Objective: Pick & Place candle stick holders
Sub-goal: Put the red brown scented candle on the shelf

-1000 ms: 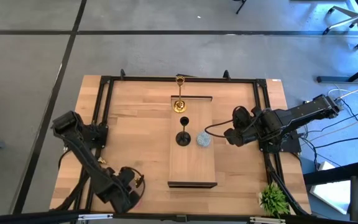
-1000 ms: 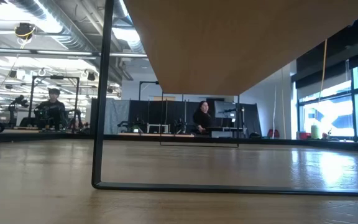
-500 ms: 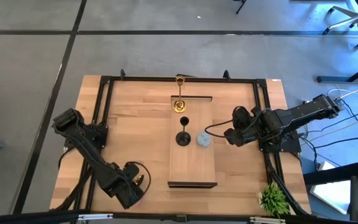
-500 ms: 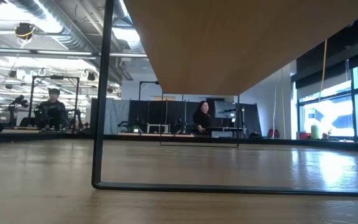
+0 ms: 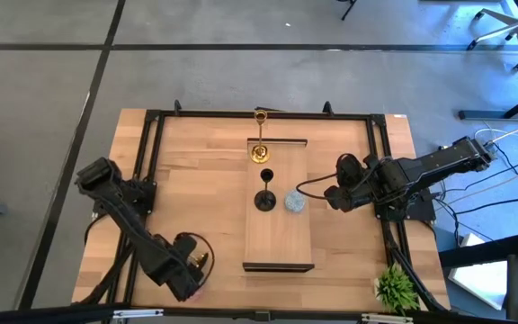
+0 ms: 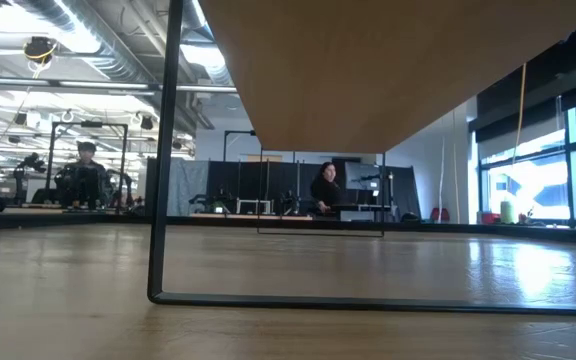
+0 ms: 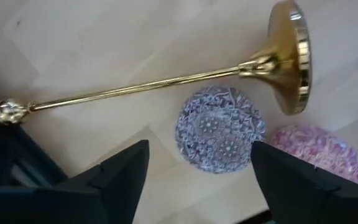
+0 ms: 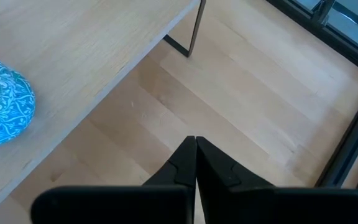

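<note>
ok, our left gripper (image 7: 197,186) spread wide above the mauve holder (image 7: 221,129) — lining up to grab; right gripper (image 8: 195,163) shut, parked beside the shelf (image 5: 279,241).

A gold candle stick holder (image 7: 166,81) lies on its side. The mauve holder (image 7: 220,129) sits between the open left gripper (image 7: 199,163) fingers; the pink holder (image 7: 312,148) is at its four o'clock.
</note>
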